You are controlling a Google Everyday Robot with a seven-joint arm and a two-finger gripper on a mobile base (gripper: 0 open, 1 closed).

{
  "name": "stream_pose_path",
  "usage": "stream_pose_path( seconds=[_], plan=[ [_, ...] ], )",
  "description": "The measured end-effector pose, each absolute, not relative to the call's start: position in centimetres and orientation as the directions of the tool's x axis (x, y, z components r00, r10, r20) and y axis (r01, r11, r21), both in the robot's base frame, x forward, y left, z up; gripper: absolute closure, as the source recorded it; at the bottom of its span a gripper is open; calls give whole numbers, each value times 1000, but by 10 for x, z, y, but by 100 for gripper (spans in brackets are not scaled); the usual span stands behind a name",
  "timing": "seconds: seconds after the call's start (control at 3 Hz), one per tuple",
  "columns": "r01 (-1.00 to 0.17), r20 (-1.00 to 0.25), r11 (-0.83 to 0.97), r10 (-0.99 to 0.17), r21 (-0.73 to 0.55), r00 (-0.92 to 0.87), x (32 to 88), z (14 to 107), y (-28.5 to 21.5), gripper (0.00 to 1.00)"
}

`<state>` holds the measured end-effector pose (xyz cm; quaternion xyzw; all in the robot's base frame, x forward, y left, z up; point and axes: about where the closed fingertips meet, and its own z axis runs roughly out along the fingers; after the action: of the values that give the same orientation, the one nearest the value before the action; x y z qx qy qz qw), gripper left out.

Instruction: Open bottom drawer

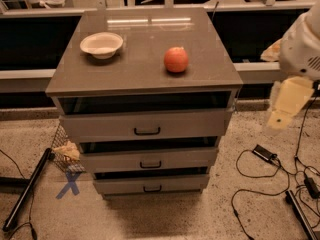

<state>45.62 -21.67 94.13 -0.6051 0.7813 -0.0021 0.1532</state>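
Observation:
The bottom drawer is the narrowest, lowest front of the grey-brown cabinet, with a small black bar handle at its centre. A dark gap shows above its front. My gripper hangs at the right edge of the view on a white arm. It is beside the cabinet and higher than its top, well to the right of and above the bottom drawer, and touches nothing.
The mid-sized drawer and the tallest top drawer sit above it. A white bowl and an orange fruit rest on the cabinet top. Cables lie on the floor at right; a wire basket and a black pole lie at left.

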Motion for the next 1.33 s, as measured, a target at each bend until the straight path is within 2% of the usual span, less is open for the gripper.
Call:
stream_pose_path(
  seconds=[0.33, 0.67, 1.0, 1.33],
  plan=[
    [-963, -321, 240, -928, -123, -190, 460, 891, -200, 0],
    [-965, -407, 248, -892, -81, -195, 436, 814, -199, 0],
    [-955, -421, 282, -880, -90, -220, 430, 780, -204, 0],
    [-961, -453, 253, -874, -109, -178, 447, 763, -190, 0]
  ],
)
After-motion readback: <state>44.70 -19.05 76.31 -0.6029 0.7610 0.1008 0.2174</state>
